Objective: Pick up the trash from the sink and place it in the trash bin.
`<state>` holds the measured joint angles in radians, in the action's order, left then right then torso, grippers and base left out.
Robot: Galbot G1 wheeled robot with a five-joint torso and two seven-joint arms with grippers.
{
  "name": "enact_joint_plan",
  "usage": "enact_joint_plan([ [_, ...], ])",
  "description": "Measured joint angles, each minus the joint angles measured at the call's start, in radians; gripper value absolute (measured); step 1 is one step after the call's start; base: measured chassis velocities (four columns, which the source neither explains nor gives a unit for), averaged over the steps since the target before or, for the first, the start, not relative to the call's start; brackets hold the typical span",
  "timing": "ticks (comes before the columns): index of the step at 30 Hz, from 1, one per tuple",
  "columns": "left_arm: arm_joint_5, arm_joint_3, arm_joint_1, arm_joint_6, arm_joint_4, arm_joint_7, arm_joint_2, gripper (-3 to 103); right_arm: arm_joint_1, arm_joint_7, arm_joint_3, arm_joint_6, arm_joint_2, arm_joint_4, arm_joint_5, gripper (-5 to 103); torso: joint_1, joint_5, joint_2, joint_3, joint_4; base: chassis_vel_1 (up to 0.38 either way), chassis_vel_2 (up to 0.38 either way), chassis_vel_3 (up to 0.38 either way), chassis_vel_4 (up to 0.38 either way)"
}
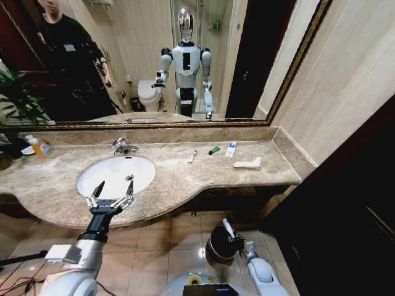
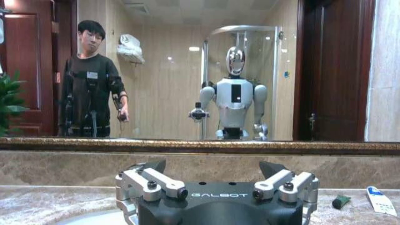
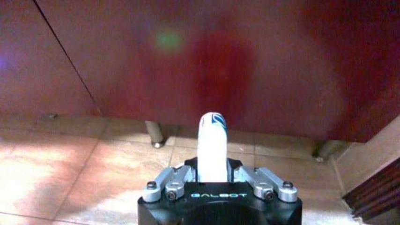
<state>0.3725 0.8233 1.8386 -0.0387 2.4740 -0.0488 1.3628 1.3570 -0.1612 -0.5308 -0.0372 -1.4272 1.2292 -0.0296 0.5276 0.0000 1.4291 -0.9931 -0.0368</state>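
My right gripper (image 1: 235, 239) is low by the floor, shut on a white tube (image 1: 228, 228) with blue print (image 3: 211, 143), right over the black trash bin (image 1: 216, 246). My left gripper (image 1: 115, 185) hangs open and holds nothing above the front rim of the white oval sink (image 1: 145, 168); its fingers (image 2: 156, 174) stand wide apart. More trash lies on the marble top right of the basin: a small white tube (image 1: 192, 156), a green piece (image 1: 213, 150) (image 2: 340, 201), another white tube (image 1: 231, 149) (image 2: 381, 200) and a white flat carton (image 1: 247, 164).
A chrome tap (image 1: 123, 146) stands behind the basin. An orange-labelled bottle (image 1: 41, 147) and a plant (image 1: 15, 98) are at the far left. A dark wooden wall (image 1: 352, 209) closes the right side. A mirror (image 1: 185, 61) backs the counter. Cables (image 1: 12, 280) lie on the floor at left.
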Motion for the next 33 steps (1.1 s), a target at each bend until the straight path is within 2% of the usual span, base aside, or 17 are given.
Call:
enact_joint_plan([
  [4,0.000,0.000,0.000,0.000,0.000,0.000,0.000,100,-0.005,0.010,0.001,0.004,-0.004,-0.013,0.007,25,0.000,0.0001,0.000,0.000,0.0000,0.000,0.000,0.000,0.000],
  [7,0.000,0.000,0.000,0.000,0.000,0.000,0.000,100,-0.002,0.007,0.005,0.001,-0.003,-0.015,0.009,41,0.000,-0.0001,0.000,0.000,0.0000,0.000,0.000,0.000,0.000],
  [10,0.000,0.000,0.000,0.000,0.000,0.000,0.000,100,-0.001,0.007,0.005,0.002,-0.005,-0.018,0.009,47,0.000,0.0000,0.000,0.000,0.0000,0.000,0.000,0.000,0.000],
  [13,0.000,0.000,0.000,0.000,0.000,0.000,0.000,100,0.000,0.008,0.004,0.007,-0.008,-0.023,0.008,63,0.000,-0.0001,0.000,0.000,0.0000,0.000,0.000,0.000,0.000],
  [14,0.000,0.000,0.000,0.000,0.000,0.000,0.000,100,0.000,0.008,0.004,0.007,-0.008,-0.023,0.008,63,0.000,-0.0001,0.000,0.000,0.0000,0.000,0.000,0.000,0.000],
  [17,0.000,0.000,0.000,0.000,0.000,0.000,0.000,100,0.004,0.009,0.005,0.013,-0.008,-0.024,0.008,79,0.000,0.0000,0.000,0.000,0.0000,0.000,0.000,0.000,0.000],
  [18,0.000,0.000,0.000,0.000,0.000,0.000,0.000,100,0.004,0.009,0.005,0.013,-0.008,-0.024,0.008,79,0.000,0.0000,0.000,0.000,0.0000,0.000,0.000,0.000,0.000],
  [20,0.000,0.000,0.000,0.000,0.000,0.000,0.000,100,0.009,0.009,0.005,0.016,-0.008,-0.023,0.007,90,0.000,0.0000,0.000,0.000,0.0000,0.000,0.000,0.000,0.000],
  [22,0.000,0.000,0.000,0.000,0.000,0.000,0.000,100,0.012,0.009,0.006,0.017,-0.008,-0.021,0.007,90,0.000,0.0000,0.000,0.000,0.0000,0.000,0.000,0.000,0.000],
  [24,0.000,0.000,0.000,0.000,0.000,0.000,0.000,100,0.017,0.009,0.006,0.019,-0.010,-0.015,0.007,98,0.000,0.0000,0.000,0.000,0.0000,0.000,0.000,0.000,0.000],
  [33,0.000,0.000,0.000,0.000,0.000,0.000,0.000,100,0.026,0.008,0.007,0.019,-0.010,0.009,0.003,100,0.000,0.0000,0.000,0.000,0.0000,0.000,0.000,0.000,0.000],
])
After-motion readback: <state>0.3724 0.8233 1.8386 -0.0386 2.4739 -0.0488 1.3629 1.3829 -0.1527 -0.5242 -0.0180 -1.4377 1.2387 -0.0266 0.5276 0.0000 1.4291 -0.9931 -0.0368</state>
